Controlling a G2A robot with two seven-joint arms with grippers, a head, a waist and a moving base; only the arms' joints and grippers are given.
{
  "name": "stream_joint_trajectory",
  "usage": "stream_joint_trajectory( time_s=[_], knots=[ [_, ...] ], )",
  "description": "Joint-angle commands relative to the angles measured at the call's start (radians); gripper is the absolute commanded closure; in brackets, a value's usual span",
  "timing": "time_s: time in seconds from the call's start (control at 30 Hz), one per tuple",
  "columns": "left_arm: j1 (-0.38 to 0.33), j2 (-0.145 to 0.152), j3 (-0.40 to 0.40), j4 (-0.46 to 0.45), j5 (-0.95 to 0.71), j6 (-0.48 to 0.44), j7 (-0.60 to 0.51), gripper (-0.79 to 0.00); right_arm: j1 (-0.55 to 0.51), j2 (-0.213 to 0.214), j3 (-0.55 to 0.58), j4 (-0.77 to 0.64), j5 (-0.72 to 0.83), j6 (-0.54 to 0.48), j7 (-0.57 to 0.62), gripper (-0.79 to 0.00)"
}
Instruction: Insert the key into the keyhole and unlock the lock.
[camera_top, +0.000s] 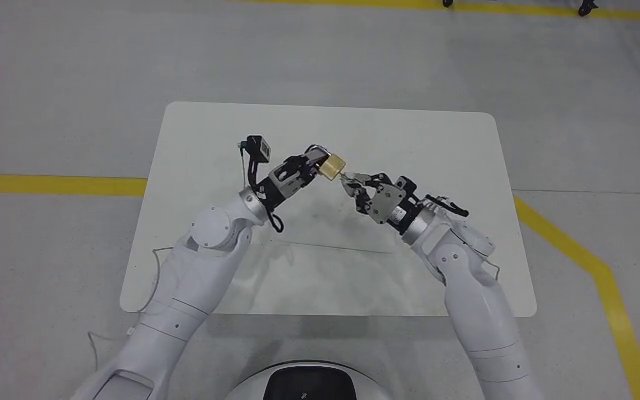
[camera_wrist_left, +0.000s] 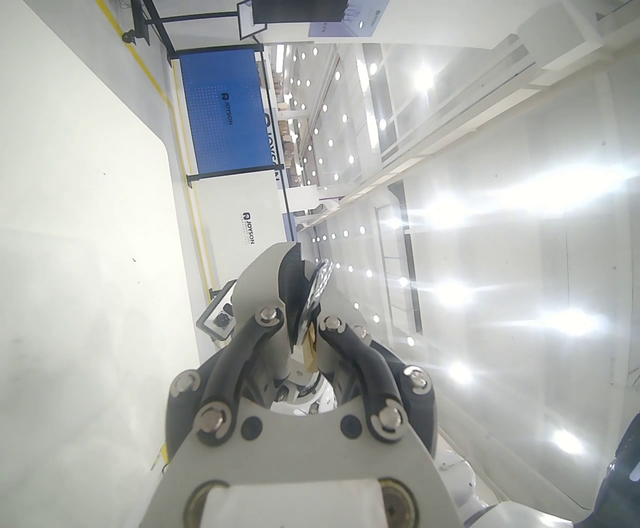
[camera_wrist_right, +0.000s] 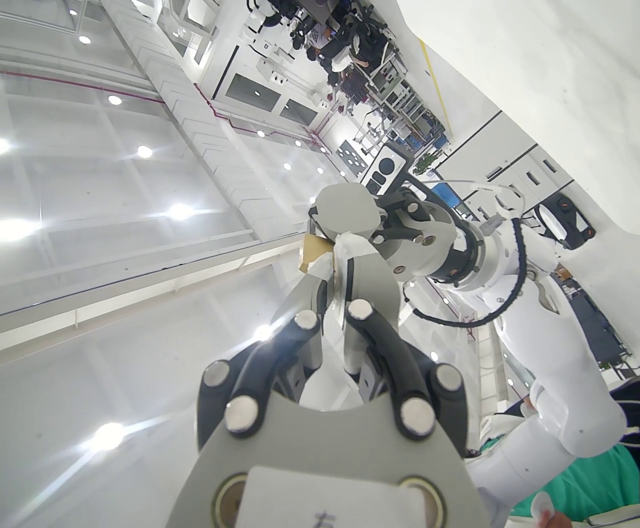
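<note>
Two arms meet in the air over the middle of the counter, slightly toward its far edge. The left fingers are clamped on the lock. In the left wrist view the silver shackle and a strip of brass body sit pinched between them, and the brass body sticks out past the tips toward the other arm. The right fingers, with taped tips, are nearly together, pinching the key. Only a short bit of blade shows beyond them.

The relation that matters is that the blade's long axis runs along the line joining the two sets of fingers. It points at the exposed end face of the lock, so the lock lies straight ahead of the right tips, toward the counter's left edge and a touch toward the far edge. The tip looks to be at or touching the brass face. The keyhole is hidden, so I can't tell whether the blade is seated, and I can't tell the shackle's state either.

My read is that this is the insertion stage, with no turn made yet. Next would be a push along that axis, then a right-wrist twist with the left arm bracing. The risk is that a slight angle error makes the tip skate on the face or levers the lock in its grip.
</note>
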Motion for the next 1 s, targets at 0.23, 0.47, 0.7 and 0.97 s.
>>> stream_joint_trajectory(
  time_s=[0.23, 0.47, 0.7, 0.97],
  knots=[
    [-0.006, 0.003, -0.014, 0.006, -0.007, 0.005, 0.001, 0.0, -0.001, 0.009, 0.024, -0.018, -0.079, -0.035, 0.05, -0.785],
    [-0.005, 0.011, -0.044, 0.003, -0.008, 0.016, -0.013, 0.0, -0.002, 0.01, 0.025, -0.019, -0.087, -0.036, 0.055, -0.785],
    [0.002, 0.012, -0.064, -0.008, -0.056, 0.023, -0.002, 0.0, -0.002, 0.01, 0.025, -0.019, -0.087, -0.036, 0.055, -0.785],
    [0.008, 0.022, -0.074, -0.016, 0.092, 0.017, 0.05, 0.0, -0.042, 0.015, 0.08, -0.074, -0.167, -0.183, 0.046, -0.785]
  ],
)
